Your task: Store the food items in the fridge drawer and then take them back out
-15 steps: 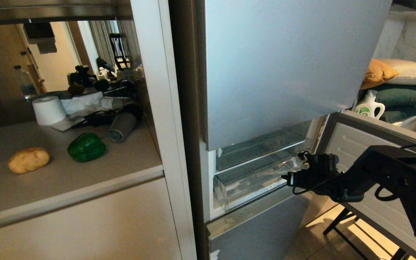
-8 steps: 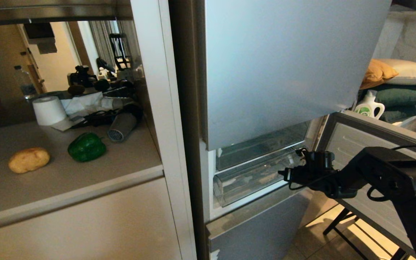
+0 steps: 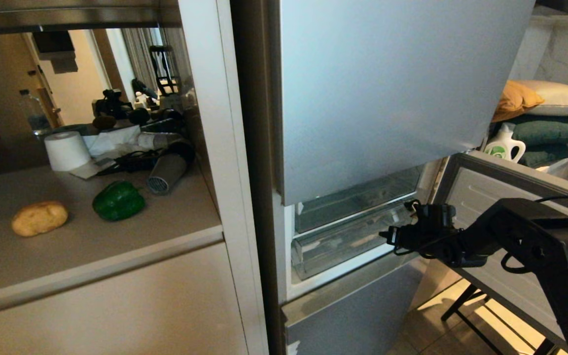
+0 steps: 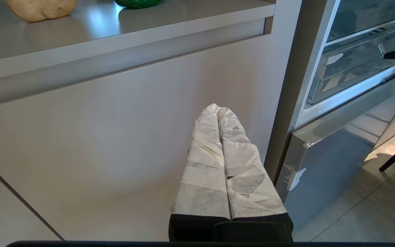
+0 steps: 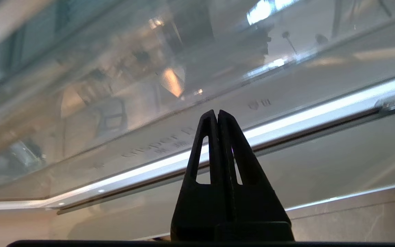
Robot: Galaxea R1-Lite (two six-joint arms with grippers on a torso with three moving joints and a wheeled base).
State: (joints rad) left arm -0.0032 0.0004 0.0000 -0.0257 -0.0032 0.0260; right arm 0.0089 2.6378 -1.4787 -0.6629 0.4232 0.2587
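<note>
Right hand, fingers pressed together and holding nothing, noses against the clear fridge drawer at centre frame, likely to work it by its front. Pepper and potato wait on the counter, left.

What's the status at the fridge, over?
Right hand shut, empty, at the fridge drawer front. Left hand shut, parked low. Potato and pepper on counter. Nothing blocking.
</note>
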